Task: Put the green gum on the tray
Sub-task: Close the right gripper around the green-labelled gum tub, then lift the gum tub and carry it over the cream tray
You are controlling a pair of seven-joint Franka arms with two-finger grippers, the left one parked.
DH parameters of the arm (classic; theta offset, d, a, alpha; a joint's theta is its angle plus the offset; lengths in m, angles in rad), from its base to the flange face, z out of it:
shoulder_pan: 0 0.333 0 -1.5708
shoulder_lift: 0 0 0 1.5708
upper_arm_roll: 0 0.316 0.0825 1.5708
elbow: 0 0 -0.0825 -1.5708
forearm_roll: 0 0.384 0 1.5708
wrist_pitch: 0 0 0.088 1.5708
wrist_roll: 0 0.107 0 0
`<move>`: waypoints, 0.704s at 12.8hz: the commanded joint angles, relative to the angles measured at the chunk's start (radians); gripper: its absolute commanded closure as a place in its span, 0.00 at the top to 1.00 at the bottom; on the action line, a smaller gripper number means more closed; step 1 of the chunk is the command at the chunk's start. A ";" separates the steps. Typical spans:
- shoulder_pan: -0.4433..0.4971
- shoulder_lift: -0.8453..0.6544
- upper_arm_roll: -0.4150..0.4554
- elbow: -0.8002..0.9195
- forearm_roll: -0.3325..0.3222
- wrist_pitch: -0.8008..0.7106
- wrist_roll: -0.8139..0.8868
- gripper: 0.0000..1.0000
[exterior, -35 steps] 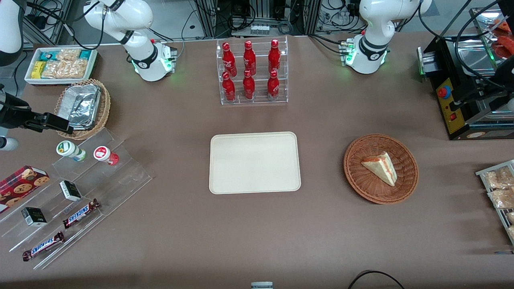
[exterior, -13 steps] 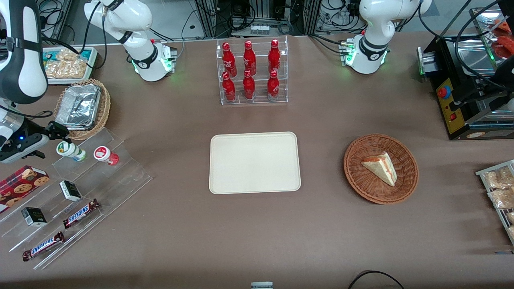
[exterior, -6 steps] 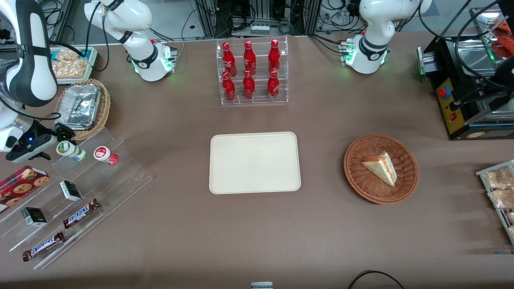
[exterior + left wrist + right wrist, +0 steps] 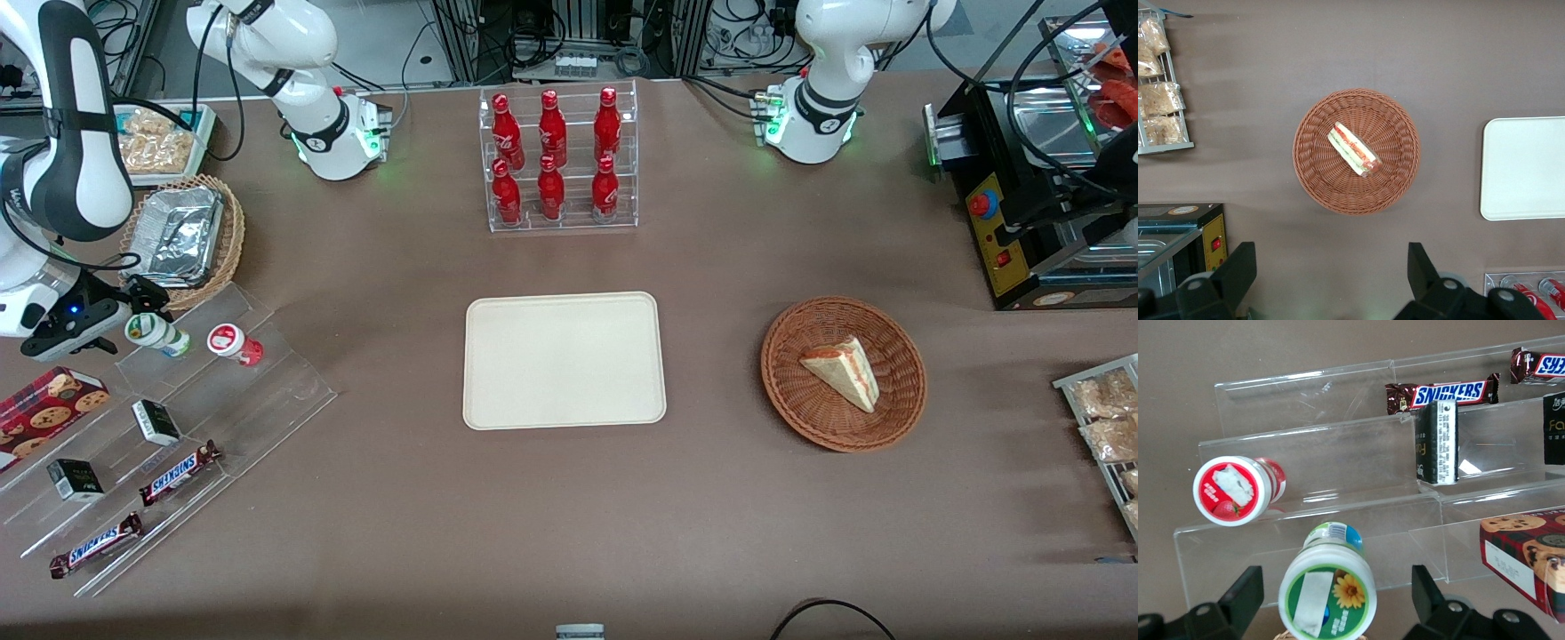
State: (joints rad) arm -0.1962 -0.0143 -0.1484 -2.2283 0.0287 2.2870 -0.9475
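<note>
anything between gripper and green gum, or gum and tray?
Nothing visible between gripper and green gum, but the red gum is between the green gum and the tray. The gripper is open, one finger on each side of the green gum on the acrylic stand. The rest of the stand and then bare table also lie between it and the tray; the red gum stands beside it.

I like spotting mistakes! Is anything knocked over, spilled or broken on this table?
Nothing looks spilled or broken. The green gum and the red gum bottle sit on the clear stepped rack, and the tray lies bare and square on the table. The gripper waits at the green gum, jaws open either side of it.
</note>
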 commanded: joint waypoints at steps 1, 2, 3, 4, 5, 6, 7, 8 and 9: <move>0.006 0.000 -0.008 -0.008 0.005 0.025 -0.016 0.59; 0.007 0.000 -0.008 -0.008 0.005 0.023 -0.016 0.26; 0.009 0.002 -0.008 -0.008 0.005 0.023 -0.014 0.02; 0.011 0.002 -0.008 -0.005 0.005 0.020 -0.014 0.00; 0.012 0.000 -0.008 0.001 0.005 0.011 -0.014 0.00; 0.014 -0.003 -0.008 0.013 0.005 0.008 -0.014 0.00; 0.017 -0.010 -0.008 0.021 0.005 -0.004 -0.013 0.00; 0.018 -0.016 0.000 0.056 0.005 -0.059 -0.008 0.00; 0.032 -0.016 0.001 0.106 0.007 -0.134 -0.002 0.00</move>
State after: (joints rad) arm -0.1846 -0.0158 -0.1457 -2.1976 0.0288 2.2600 -0.9476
